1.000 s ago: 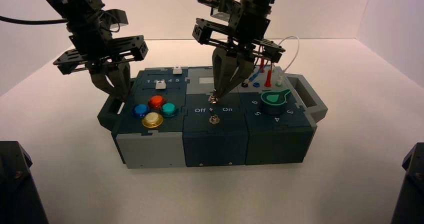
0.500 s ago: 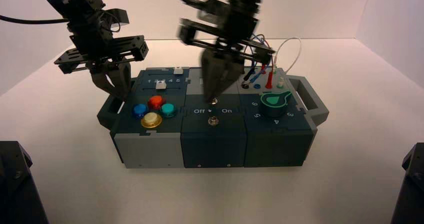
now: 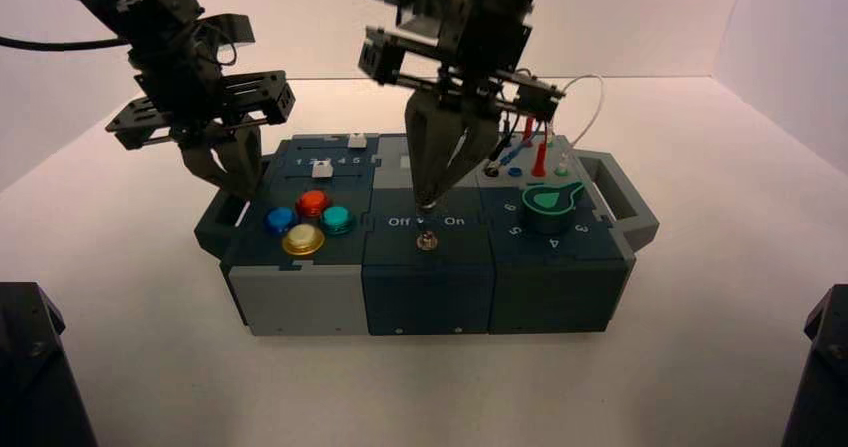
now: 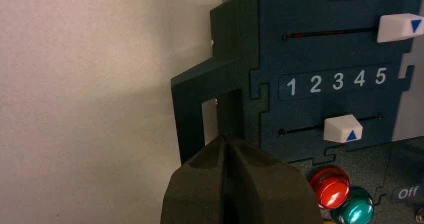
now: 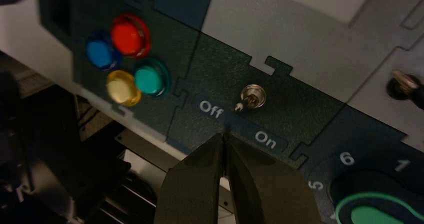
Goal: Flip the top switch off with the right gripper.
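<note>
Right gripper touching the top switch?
Apart. The right wrist view shows bare panel and part of the print strip between the right gripper and the top switch.

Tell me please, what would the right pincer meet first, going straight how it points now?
Likely the "Off On" print or the silver top toggle switch beside it; the depth before the right pincer is unclear.
</note>
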